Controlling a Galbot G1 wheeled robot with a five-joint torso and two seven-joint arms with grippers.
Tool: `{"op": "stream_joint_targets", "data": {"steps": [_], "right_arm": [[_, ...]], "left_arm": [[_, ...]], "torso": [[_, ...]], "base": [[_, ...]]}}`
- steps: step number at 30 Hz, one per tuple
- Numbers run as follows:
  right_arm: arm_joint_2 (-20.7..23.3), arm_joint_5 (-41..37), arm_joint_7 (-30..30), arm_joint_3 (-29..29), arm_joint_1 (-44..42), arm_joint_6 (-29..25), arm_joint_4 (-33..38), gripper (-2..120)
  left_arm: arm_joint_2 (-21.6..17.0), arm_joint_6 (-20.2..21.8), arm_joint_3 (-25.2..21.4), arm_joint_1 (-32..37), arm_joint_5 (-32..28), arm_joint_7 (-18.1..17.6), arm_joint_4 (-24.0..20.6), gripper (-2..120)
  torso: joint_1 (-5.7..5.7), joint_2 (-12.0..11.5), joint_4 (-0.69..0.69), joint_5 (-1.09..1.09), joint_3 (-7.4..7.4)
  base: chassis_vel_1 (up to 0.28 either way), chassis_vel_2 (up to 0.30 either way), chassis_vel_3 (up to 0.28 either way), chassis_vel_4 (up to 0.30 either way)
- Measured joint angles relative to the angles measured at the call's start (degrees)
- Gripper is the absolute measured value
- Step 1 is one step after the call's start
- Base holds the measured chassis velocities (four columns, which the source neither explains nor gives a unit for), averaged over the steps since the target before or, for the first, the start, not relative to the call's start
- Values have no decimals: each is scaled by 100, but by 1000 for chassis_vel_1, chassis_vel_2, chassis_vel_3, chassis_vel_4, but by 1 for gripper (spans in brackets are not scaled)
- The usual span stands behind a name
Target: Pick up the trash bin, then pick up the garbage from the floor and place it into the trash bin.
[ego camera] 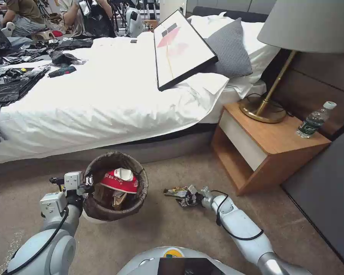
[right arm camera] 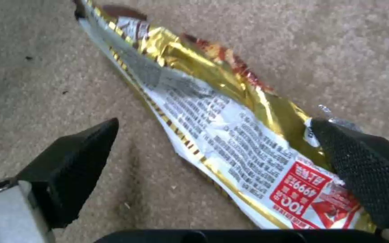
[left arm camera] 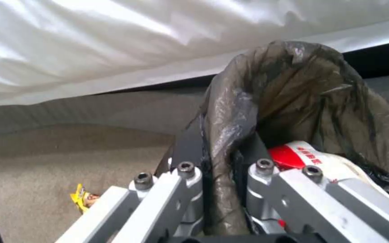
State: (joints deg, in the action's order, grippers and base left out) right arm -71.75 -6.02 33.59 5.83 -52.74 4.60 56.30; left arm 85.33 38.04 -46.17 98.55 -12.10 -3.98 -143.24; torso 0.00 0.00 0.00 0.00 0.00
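Note:
The trash bin [ego camera: 138,198], a white bucket lined with a dark bag, sits on the carpet in front of the bed. My left gripper [ego camera: 88,183] is shut on its near-left rim, and in the left wrist view the fingers [left arm camera: 190,182] pinch the bag-covered rim [left arm camera: 230,135]. A red-and-white packet [ego camera: 120,182] and brown paper lie inside. To the bin's right, a gold snack wrapper [ego camera: 175,192] lies flat on the carpet. My right gripper [ego camera: 188,198] is down over it, open. In the right wrist view the wrapper [right arm camera: 230,135] lies between the two black pads [right arm camera: 77,162].
A bed [ego camera: 103,99] with a white sheet runs along the far side, a framed picture [ego camera: 181,49] leaning on it. A wooden nightstand [ego camera: 263,149] with a lamp and a water bottle [ego camera: 314,120] stands to the right. A small yellow wrapper [left arm camera: 84,198] lies left of the bin.

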Motion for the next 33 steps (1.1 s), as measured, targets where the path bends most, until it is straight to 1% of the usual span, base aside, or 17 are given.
{"op": "stream_joint_targets", "data": {"steps": [2,4,5,6,8,9,11,14,15,16,18,19,20,24,25,29,33], "right_arm": [[8,-3,2,6,-2,17,22,100],[8,-5,0,9,-8,31,43,94],[7,-6,-12,9,-16,34,60,88],[7,-6,-12,9,-16,34,60,88],[7,-7,-16,10,-38,41,103,79],[7,-7,-16,10,-38,41,103,79],[8,-7,-10,9,-59,45,133,68],[5,-4,2,8,-67,47,130,57],[5,-4,2,8,-67,47,130,57],[4,-3,5,8,-66,48,126,53],[-1,-2,18,6,-61,47,97,41],[-2,-2,24,5,-58,47,88,37],[-2,-2,24,5,-58,47,88,37],[-14,-3,49,5,-43,41,49,20],[-14,-3,49,5,-43,41,49,20],[-22,-10,66,9,-41,32,18,0],[-25,-22,70,15,-41,22,-2,0]], "left_arm": [[-4,-1,-2,4,0,0,0,7],[-8,-1,-8,10,0,0,0,7],[-8,-2,-10,13,0,0,0,7],[-8,-2,-10,13,0,0,0,7],[-5,-3,-9,16,1,0,0,7],[-5,-3,-9,16,1,0,0,7],[-2,-4,-7,15,2,1,0,7],[-2,-5,-7,20,3,1,0,7],[-2,-5,-7,20,3,1,0,7],[-3,-5,-7,21,3,1,0,7],[-9,-6,-10,28,4,1,0,7],[-11,-6,-10,30,4,1,0,7],[-11,-6,-10,30,4,1,0,7],[-19,-6,-10,28,7,1,0,7],[-19,-6,-10,28,7,1,0,7],[-19,-6,2,21,18,2,0,7],[-16,-6,3,21,22,2,0,7]], "torso": [[0,0,0,0,0],[0,0,0,0,0],[0,0,0,0,0],[0,0,0,0,0],[0,0,0,0,0],[0,0,0,0,0],[0,0,0,0,0],[0,0,0,0,0],[0,0,0,0,0],[0,0,0,0,0],[0,0,0,0,0],[0,0,0,0,0],[0,0,0,0,0],[0,0,0,0,0],[0,0,0,0,0],[0,0,0,0,0],[0,0,0,0,0]], "base": [[0,0,0,0],[0,0,0,0],[0,0,0,0],[0,0,0,0],[0,0,0,0],[0,0,0,0],[0,0,0,0],[0,0,0,0],[0,0,0,0],[0,0,0,0],[0,0,0,0],[0,0,0,0],[0,0,0,0],[0,0,0,0],[0,0,0,0],[0,0,0,0],[0,0,0,0]]}}
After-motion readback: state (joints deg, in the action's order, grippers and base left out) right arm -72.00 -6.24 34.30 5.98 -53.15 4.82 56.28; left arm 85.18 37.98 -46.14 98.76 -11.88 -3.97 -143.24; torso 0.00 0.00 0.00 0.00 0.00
